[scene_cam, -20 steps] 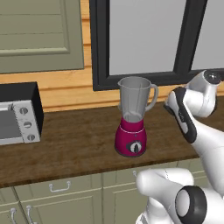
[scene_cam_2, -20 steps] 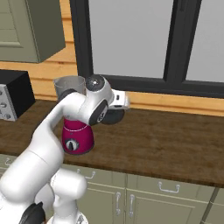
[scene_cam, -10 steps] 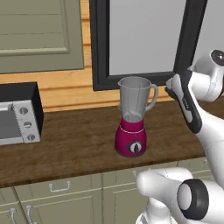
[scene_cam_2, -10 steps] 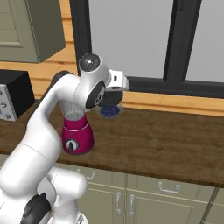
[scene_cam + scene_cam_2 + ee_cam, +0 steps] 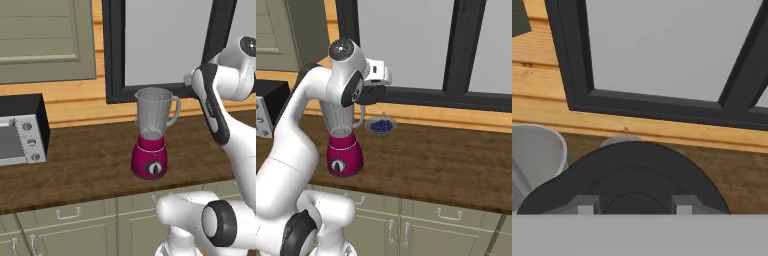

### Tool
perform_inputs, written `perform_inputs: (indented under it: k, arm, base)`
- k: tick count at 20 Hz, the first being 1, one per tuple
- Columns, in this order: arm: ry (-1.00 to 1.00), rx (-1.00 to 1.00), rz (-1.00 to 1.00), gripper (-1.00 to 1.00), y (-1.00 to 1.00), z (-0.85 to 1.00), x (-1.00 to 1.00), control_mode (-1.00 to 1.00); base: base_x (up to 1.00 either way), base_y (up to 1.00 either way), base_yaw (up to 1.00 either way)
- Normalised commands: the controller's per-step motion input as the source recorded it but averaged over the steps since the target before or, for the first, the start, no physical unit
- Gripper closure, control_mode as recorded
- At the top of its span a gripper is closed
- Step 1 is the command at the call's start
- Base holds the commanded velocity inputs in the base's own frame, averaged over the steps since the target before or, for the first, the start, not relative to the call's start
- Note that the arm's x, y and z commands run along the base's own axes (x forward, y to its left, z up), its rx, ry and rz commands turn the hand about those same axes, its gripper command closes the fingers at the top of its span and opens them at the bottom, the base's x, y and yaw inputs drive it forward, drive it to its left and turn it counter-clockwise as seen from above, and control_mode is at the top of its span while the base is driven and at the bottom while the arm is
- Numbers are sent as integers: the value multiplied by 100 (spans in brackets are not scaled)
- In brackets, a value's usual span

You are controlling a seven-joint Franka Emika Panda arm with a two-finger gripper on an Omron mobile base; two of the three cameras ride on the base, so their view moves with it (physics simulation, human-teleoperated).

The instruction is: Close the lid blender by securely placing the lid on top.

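Up by the window frame, the white arm holds its gripper out level, above and to the right of the blender. Seen from the hand, the black lid sits between the two grey fingertips, which are drawn in close against its raised centre, so the fingers have hold of it. The blender stands on the dark wooden counter, magenta base down, its clear grey jar uncovered at the top, handle toward the arm. A small bowl of blueberries rests on the counter just behind the jar, near the wall. Far off to the left sits the toaster oven.
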Motion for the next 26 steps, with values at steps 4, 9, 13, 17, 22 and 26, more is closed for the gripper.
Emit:
perform_inputs:
  k: [4, 9, 13, 17, 22, 26]
  arm:
    - [0, 0, 0, 100, 59, 51, 0, -100]
    - [0, 0, 0, 100, 58, 26, 0, -100]
    - [6, 0, 0, 100, 52, 0, 9, -100]
    - [10, 1, 0, 100, 42, -3, 15, -100]
    - [9, 0, 0, 100, 40, -2, 22, -100]
    - [3, 0, 0, 100, 39, -5, 15, -100]
  base:
    - [0, 0, 0]
    - [0, 0, 0]
    - [0, 0, 0]
    - [0, 0, 0]
    - [0, 0, 0]
    - [0, 0, 0]
